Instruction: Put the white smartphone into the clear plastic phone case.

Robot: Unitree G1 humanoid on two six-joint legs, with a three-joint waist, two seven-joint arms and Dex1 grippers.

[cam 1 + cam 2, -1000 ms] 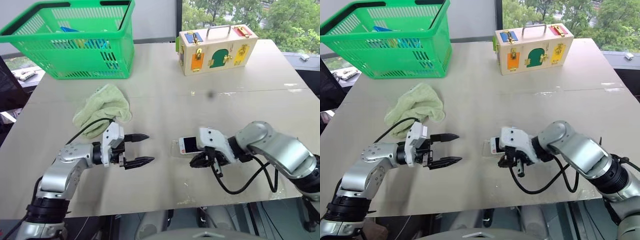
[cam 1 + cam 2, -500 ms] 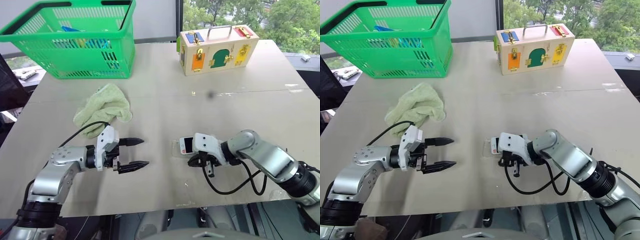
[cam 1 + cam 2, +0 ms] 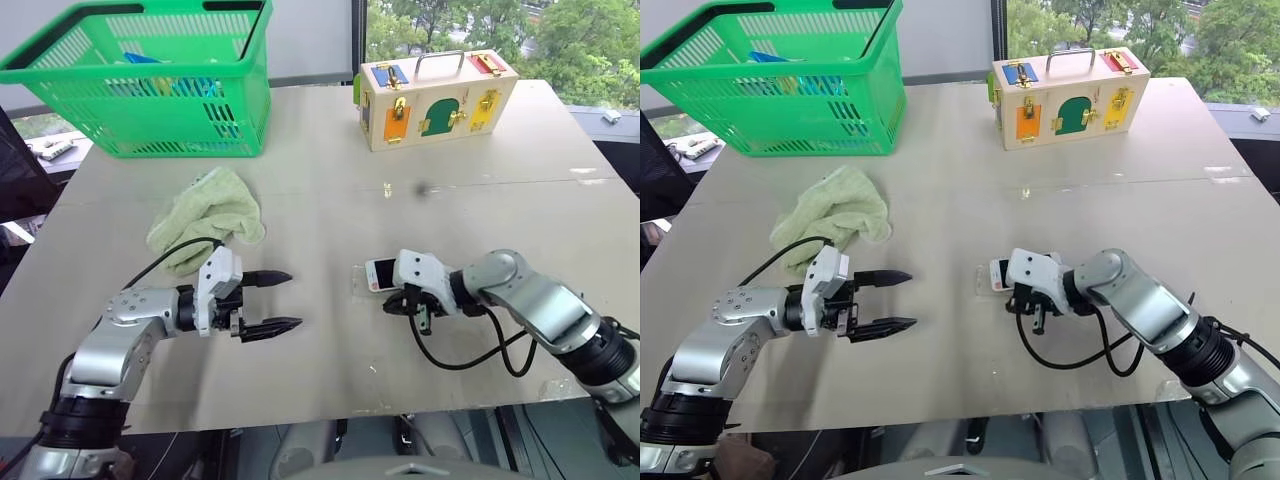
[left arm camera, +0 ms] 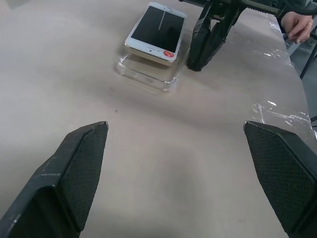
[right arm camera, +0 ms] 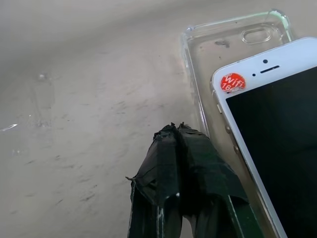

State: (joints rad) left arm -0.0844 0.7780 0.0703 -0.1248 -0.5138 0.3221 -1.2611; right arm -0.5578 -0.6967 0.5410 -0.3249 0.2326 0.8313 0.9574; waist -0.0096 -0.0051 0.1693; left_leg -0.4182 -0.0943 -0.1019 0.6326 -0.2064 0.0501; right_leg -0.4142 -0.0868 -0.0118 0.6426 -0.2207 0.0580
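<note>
Right gripper (image 5: pixel 181 130), pinched shut & empty, had dropped beside the case (image 5: pixel 218 64); phone (image 5: pixel 277 134) lay skewed on it, not seated.

I'm looking at what reads as a robot test lab in an office building: a big bare beige table (image 3: pixel 330 200) set with practice props, a green shopping basket (image 3: pixel 150 80), a wooden latch-board box (image 3: pixel 436 95), a rumpled green cloth (image 3: pixel 207 215), with window glass and treetops (image 3: pixel 500 30) behind.
</note>
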